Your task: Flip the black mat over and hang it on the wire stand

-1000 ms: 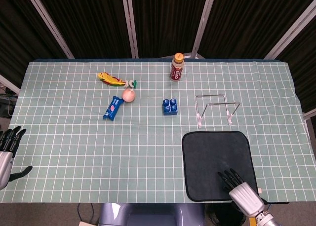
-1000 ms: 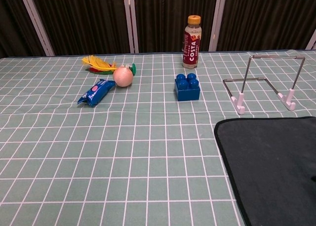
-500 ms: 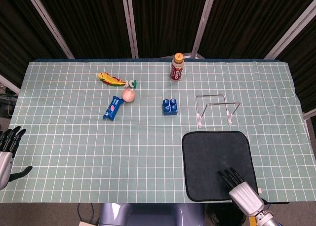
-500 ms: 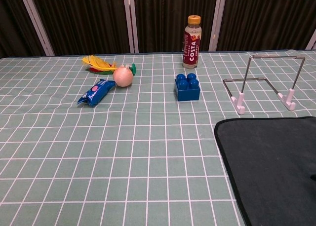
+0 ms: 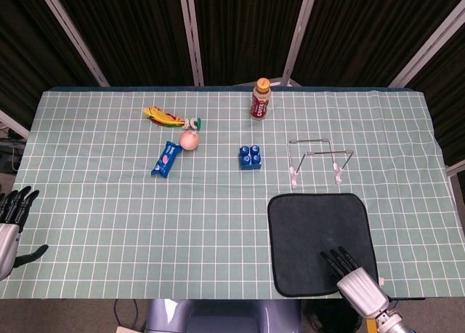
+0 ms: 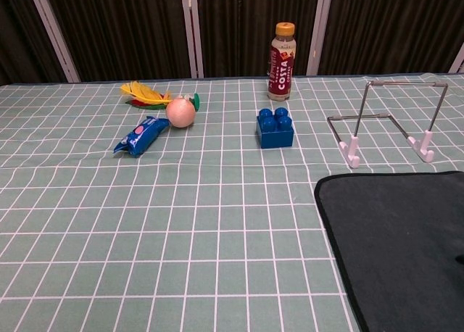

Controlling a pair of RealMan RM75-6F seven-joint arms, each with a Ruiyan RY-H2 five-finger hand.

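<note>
Resting on the near edge of the black mat (image 5: 320,240), my right hand (image 5: 356,282) has its dark fingers (image 5: 336,261) lying flat and a little apart on the cloth, and it holds nothing. That mat lies flat on the green checked table (image 5: 94,224), at the front on my right side. Just behind it stands the wire stand (image 5: 316,158) with its pink feet, upright and apart from the mat's far edge. My left hand (image 5: 11,227) is way over at the front left corner, past the table's edge, with its fingers spread and nothing in them. Farther back, in the middle, sits a blue block (image 5: 250,157). Behind that, near the far edge, a brown drink bottle (image 5: 261,99) with an orange cap stands up straight. To the left there is a blue snack packet (image 5: 166,158), and a small peach ball (image 5: 189,139) is just beside its top end. A yellow and red feather toy (image 5: 163,115) lies a bit farther back from the ball.
</note>
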